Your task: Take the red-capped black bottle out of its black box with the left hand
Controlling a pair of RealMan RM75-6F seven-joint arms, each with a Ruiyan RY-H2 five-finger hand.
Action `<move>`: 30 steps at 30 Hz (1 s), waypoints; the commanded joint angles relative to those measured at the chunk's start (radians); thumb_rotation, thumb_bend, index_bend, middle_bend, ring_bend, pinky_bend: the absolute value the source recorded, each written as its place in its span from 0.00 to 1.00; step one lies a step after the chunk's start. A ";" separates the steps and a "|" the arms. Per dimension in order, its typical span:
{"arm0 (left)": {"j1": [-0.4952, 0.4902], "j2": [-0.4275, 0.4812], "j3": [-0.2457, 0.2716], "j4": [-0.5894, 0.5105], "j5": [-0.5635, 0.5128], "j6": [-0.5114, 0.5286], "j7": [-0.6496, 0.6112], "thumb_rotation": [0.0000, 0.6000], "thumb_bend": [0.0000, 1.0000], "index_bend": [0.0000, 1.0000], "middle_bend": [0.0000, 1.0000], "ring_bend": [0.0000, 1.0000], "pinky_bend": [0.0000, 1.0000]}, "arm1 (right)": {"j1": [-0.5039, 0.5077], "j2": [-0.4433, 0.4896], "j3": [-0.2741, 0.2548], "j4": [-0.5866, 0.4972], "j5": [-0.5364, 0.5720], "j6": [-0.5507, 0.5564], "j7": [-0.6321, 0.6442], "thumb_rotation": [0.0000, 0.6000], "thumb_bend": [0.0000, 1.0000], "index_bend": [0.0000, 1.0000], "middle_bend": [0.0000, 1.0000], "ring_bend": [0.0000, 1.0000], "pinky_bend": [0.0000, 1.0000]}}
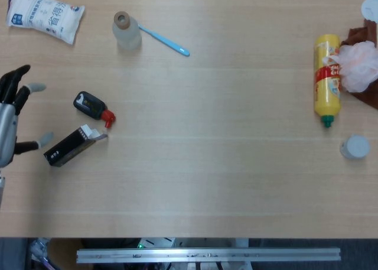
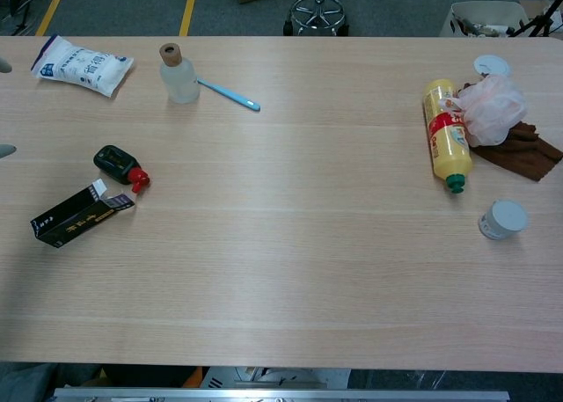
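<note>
The red-capped black bottle (image 1: pixel 91 106) (image 2: pixel 119 165) lies on its side on the table, outside the black box (image 1: pixel 72 145) (image 2: pixel 77 216), just above the box's open flap end. My left hand (image 1: pixel 10 117) is at the far left edge of the head view, fingers spread and holding nothing, well left of the box and bottle. In the chest view only two of its fingertips (image 2: pixel 5 150) show at the left edge. My right hand is in neither view.
A white pack of disposable underwear lies at the back left. A clear corked bottle (image 1: pixel 126 31) and a blue toothbrush (image 1: pixel 165 41) sit at the back. A yellow bottle (image 1: pixel 326 79), bath puff on a brown cloth (image 1: pixel 359 63) and small white jar (image 1: pixel 355 146) are at right.
</note>
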 commanded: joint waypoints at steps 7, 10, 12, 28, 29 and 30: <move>0.073 0.044 0.050 -0.013 0.045 0.061 0.034 1.00 0.03 0.30 0.14 0.13 0.25 | -0.008 0.023 -0.007 -0.046 -0.006 0.006 -0.049 1.00 0.08 0.17 0.16 0.09 0.23; 0.079 0.053 0.059 -0.023 0.046 0.051 0.046 1.00 0.03 0.30 0.15 0.13 0.25 | -0.007 0.023 -0.009 -0.049 -0.006 0.000 -0.053 1.00 0.08 0.17 0.16 0.09 0.23; 0.082 0.054 0.060 -0.029 0.054 0.050 0.055 1.00 0.03 0.30 0.15 0.13 0.25 | -0.005 0.021 -0.009 -0.049 -0.001 -0.007 -0.054 1.00 0.08 0.17 0.16 0.09 0.23; 0.093 0.042 0.039 -0.012 0.035 0.033 0.035 1.00 0.03 0.30 0.15 0.13 0.25 | 0.003 0.025 -0.002 -0.065 -0.001 -0.011 -0.053 1.00 0.08 0.17 0.16 0.09 0.23; 0.094 0.042 0.038 -0.010 0.034 0.032 0.032 1.00 0.03 0.30 0.15 0.13 0.25 | 0.003 0.024 -0.001 -0.064 -0.001 -0.010 -0.051 1.00 0.08 0.17 0.16 0.09 0.23; 0.094 0.041 0.038 -0.009 0.033 0.030 0.033 1.00 0.03 0.30 0.15 0.13 0.25 | 0.003 0.024 -0.001 -0.062 -0.001 -0.011 -0.050 1.00 0.08 0.17 0.16 0.09 0.23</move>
